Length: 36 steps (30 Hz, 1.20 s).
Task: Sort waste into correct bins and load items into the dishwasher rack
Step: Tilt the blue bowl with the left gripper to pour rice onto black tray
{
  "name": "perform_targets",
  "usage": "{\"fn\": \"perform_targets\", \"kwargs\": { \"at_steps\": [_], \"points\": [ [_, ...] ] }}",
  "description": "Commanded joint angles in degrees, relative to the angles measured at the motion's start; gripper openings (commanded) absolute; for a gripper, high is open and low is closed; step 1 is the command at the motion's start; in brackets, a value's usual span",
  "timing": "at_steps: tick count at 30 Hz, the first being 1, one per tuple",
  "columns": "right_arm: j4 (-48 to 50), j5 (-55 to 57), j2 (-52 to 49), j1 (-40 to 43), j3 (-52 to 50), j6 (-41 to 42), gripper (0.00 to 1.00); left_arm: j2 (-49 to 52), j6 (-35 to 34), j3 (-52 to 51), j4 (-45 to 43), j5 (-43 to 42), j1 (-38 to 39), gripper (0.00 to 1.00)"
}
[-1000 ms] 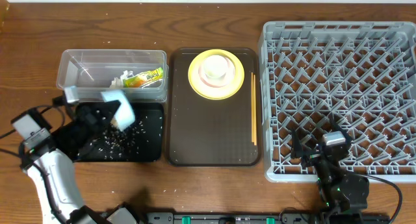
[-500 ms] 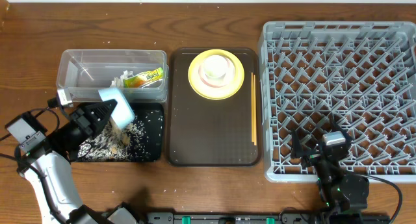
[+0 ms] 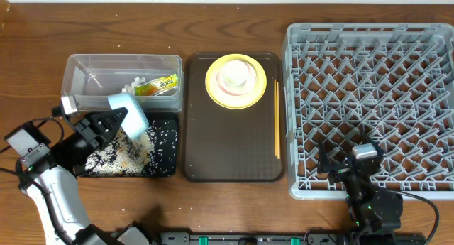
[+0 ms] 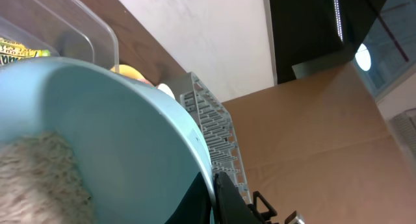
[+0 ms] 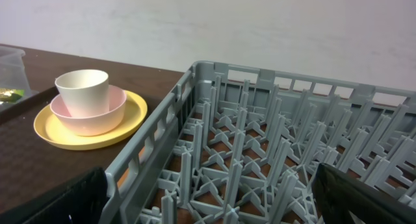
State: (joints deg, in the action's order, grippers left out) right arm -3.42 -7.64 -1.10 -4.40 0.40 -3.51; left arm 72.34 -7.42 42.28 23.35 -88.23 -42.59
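Observation:
My left gripper [image 3: 119, 121] is shut on the rim of the light blue bowl [image 3: 130, 113], which is tipped over the black tray [image 3: 169, 167]. White rice [image 3: 117, 151] lies piled in that tray. In the left wrist view the fingers [image 4: 224, 201] pinch the bowl [image 4: 123, 126], with rice [image 4: 36, 178] still inside. The clear tub [image 3: 92, 66] holds the snack wrapper [image 3: 157, 84] and the tissue [image 3: 134, 84]. A white cup [image 3: 235, 73] sits in a pink bowl [image 5: 97, 117] on the yellow plate [image 3: 215, 93]. Chopsticks [image 3: 276, 117] lie alongside. My right gripper [image 5: 208, 201] hangs open over the dishwasher rack [image 3: 376, 82].
The plate stack and chopsticks rest on a dark brown serving tray [image 3: 227, 149] between the bins and the rack. A few rice grains lie on the wooden table [image 3: 206, 195] in front of the trays. The right arm sits at the rack's near left corner.
The bowl has tipped further and rice has poured from it into the black tray, growing from scattered grains to a pile. The right arm has not moved.

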Motion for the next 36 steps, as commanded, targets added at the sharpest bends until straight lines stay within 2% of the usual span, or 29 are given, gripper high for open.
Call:
{"fn": "perform_targets", "kwargs": {
  "at_steps": [1, 19, 22, 25, 27, 29, 32, 34, 36],
  "points": [
    [-0.2, 0.3, 0.0, 0.3, -0.1, 0.2, 0.99, 0.3, -2.3, -0.2, 0.9, -1.8, 0.1, 0.06],
    [-0.2, 0.3, 0.0, 0.3, -0.1, 0.2, 0.99, 0.3, -5.7, -0.2, 0.7, -1.3, 0.5, 0.06],
    [-0.2, 0.3, 0.0, 0.3, -0.1, 0.2, 0.99, 0.3, -9.9, -0.2, 0.7, -1.3, 0.5, 0.06],
    [-0.2, 0.3, 0.0, 0.3, -0.1, 0.2, 0.99, 0.3, -11.1, -0.2, 0.4, 0.9, 0.5, 0.06],
    [-0.2, 0.3, 0.0, 0.3, -0.1, 0.2, 0.99, 0.3, -15.2, -0.2, 1.7, -0.5, 0.5, 0.06],
    [-0.2, 0.3, 0.0, 0.3, -0.1, 0.2, 0.99, 0.2, -15.6, -0.2, 1.1, -1.3, 0.5, 0.06],
    [-0.2, 0.3, 0.0, 0.3, -0.1, 0.2, 0.99, 0.3, -16.7, -0.2, -0.1, 5.2, 0.5, 0.06],
    [-0.2, 0.3, 0.0, 0.3, -0.1, 0.2, 0.98, 0.3, -19.7, -0.2, 0.1, 4.7, 0.6, 0.06],
    [-0.2, 0.3, 0.0, 0.3, -0.1, 0.2, 0.99, 0.2, -19.2, -0.2, -0.5, 5.1, 0.7, 0.06]
  ]
}}
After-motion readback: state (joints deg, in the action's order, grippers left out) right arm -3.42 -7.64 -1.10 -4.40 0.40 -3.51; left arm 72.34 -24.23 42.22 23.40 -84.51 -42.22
